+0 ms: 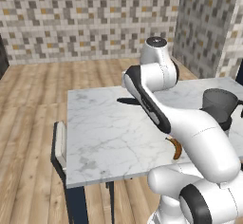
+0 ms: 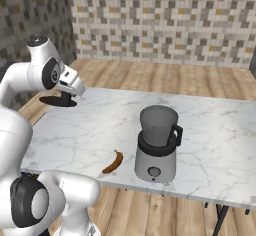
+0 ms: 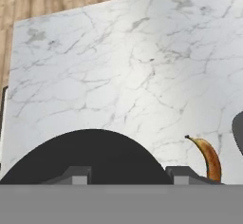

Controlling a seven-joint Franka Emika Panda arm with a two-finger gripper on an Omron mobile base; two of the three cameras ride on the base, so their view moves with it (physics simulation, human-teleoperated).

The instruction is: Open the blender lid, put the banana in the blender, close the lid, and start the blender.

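Hand view puts the pincer (image 3: 127, 174) right over the black lid (image 3: 90, 156), its fingers partly closed and set either side of where the knob would sit, so it most likely holds the lid by that knob — a light, stiff disc, though apt to tilt in the grip. Beyond lies the banana (image 3: 210, 157) on the marble table (image 3: 118, 66), soft and smooth-skinned; best pinched across its middle, gently. Right base view adds what the hand cannot see — the lid hanging off to the side above the table, and the blender (image 2: 157, 145) standing open near the front edge.
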